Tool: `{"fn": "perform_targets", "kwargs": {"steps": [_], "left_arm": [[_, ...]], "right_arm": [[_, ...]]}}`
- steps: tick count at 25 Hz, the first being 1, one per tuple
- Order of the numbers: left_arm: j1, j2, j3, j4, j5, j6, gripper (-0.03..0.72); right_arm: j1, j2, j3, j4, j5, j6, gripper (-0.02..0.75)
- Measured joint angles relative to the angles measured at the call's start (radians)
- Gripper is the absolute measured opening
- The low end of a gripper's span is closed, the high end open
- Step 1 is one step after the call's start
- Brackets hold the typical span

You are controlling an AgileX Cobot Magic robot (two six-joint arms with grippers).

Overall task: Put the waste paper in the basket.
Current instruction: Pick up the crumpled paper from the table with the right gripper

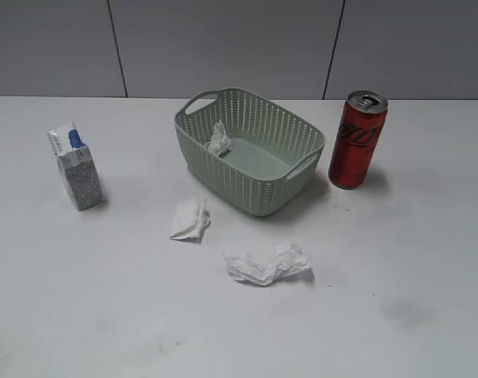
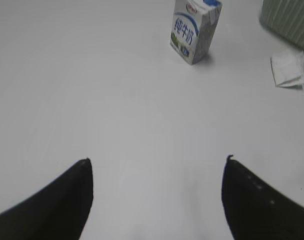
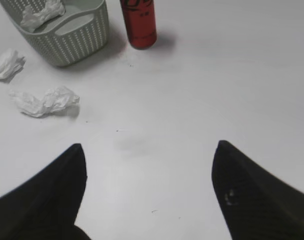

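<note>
The pale mint-green basket [image 1: 258,169] stands at the middle back of the white table, with one white paper wad [image 1: 219,139] inside it; the basket [image 3: 76,37] and that wad [image 3: 39,15] also show in the right wrist view. A small wad [image 1: 190,220] lies in front of the basket, also in the left wrist view [image 2: 288,69] and right wrist view [image 3: 6,64]. A longer twisted wad [image 1: 267,264] lies nearer the front, also in the right wrist view [image 3: 44,101]. My left gripper [image 2: 157,165] and right gripper [image 3: 147,150] are open and empty above bare table. Neither shows in the exterior view.
A red drink can [image 1: 357,140] stands upright right of the basket, also in the right wrist view [image 3: 138,22]. A small white-and-blue carton [image 1: 76,166] stands at the left, also in the left wrist view [image 2: 194,30]. A grey panelled wall rises behind the table.
</note>
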State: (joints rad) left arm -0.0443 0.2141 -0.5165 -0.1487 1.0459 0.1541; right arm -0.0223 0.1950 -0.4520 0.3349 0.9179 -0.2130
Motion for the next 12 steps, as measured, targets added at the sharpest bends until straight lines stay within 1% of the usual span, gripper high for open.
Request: {"fn": "perform_targets", "kwargs": {"steps": [4,7,12], "left_arm": [[0.000,-0.120,0.012,0.003,-0.010,-0.002,0.592],[0.000,-0.202,0.012,0.003,-0.011,-0.003,0.592],[0.000,-0.219,0.012,0.005,-0.013,-0.003,0.591]], "right_arm": [[0.000,0.151,-0.031,0.047,-0.008,-0.049,0.589],[0.000,0.241,-0.055,0.051,-0.034,-0.058,0.589],[0.023,0.391,-0.093,0.052,-0.053,-0.103,0.589]]}}
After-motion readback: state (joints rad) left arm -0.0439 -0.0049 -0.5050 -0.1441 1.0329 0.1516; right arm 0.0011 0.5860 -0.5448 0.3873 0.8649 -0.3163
